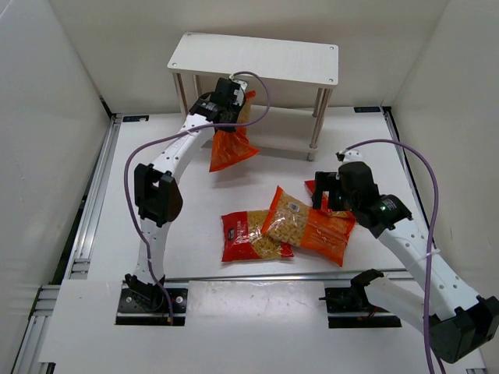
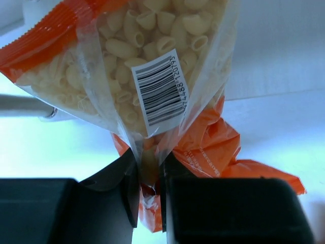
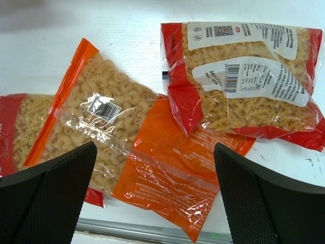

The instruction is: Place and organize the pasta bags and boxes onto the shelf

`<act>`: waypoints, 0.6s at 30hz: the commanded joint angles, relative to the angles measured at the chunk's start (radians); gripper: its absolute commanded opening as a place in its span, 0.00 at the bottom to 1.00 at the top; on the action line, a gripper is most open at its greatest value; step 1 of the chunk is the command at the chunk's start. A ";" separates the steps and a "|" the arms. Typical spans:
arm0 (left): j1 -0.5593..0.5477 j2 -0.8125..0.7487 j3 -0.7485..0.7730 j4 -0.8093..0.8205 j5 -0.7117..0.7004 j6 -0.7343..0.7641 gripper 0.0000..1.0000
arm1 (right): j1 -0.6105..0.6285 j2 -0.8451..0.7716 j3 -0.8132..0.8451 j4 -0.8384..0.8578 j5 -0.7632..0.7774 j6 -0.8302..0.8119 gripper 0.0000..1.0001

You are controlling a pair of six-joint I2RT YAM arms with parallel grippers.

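The shelf [image 1: 257, 58] stands at the back, with white boards and silver legs. My left gripper [image 1: 238, 107] is shut on an orange pasta bag [image 1: 230, 148] that hangs from it in front of the shelf's left side, by the lower board. In the left wrist view the gripper [image 2: 150, 173] pinches the bag's clear part [image 2: 152, 61]. My right gripper [image 1: 323, 199] is open and empty above the bags on the table. An orange bag [image 3: 152, 147] lies between its fingers [image 3: 155, 188], overlapping a red bag [image 3: 244, 81] and another red bag [image 3: 15, 127].
The shelf's lower board [image 1: 281, 117] and left front leg [image 1: 316, 125] are near the hanging bag. White walls close in the sides and back. Metal rails run along the left edge [image 1: 97, 187] and the front [image 1: 273, 276] of the table.
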 commanded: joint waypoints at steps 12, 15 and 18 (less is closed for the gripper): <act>0.024 -0.083 -0.075 0.101 0.007 -0.002 0.10 | 0.006 -0.027 -0.029 0.011 -0.001 -0.007 1.00; 0.033 -0.059 -0.023 0.112 0.007 -0.002 0.10 | 0.006 -0.027 -0.038 0.011 -0.001 0.003 1.00; 0.033 -0.049 -0.001 0.121 0.007 -0.002 0.10 | 0.006 -0.027 -0.047 0.011 -0.010 0.003 1.00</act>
